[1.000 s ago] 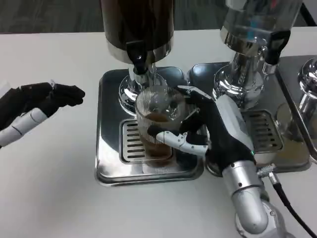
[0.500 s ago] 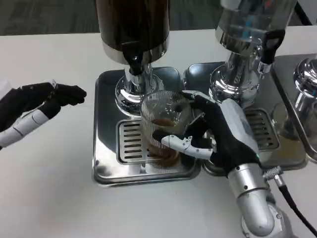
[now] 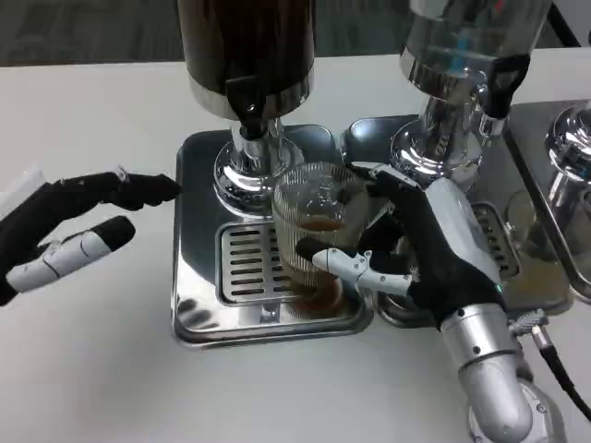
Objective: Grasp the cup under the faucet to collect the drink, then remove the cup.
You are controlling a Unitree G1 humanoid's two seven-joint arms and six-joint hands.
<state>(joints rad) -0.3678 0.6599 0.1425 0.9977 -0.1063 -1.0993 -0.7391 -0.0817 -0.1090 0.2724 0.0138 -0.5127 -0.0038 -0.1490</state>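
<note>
A ribbed clear cup [image 3: 317, 221] with brown drink in its lower part stands over the slotted drip grate [image 3: 244, 263], a little right of the black faucet [image 3: 249, 103] of the dark dispenser [image 3: 246, 46]. My right hand [image 3: 420, 245] grips the cup from its right side, thumb across the front and fingers behind. At the left, above the white table, my left hand [image 3: 78, 226] holds nothing, fingers apart and pointing toward the tray.
The steel drip tray [image 3: 199, 268] sits under the dark dispenser. A second, clear dispenser [image 3: 466, 46] with its own tray [image 3: 526, 268] stands to the right. A black cable [image 3: 563, 378] runs from my right wrist. White table spreads at left and front.
My right hand has shifted the cup rightward, out from under the faucet. My left hand has moved right, closer to the tray, and its fingers have spread more.
</note>
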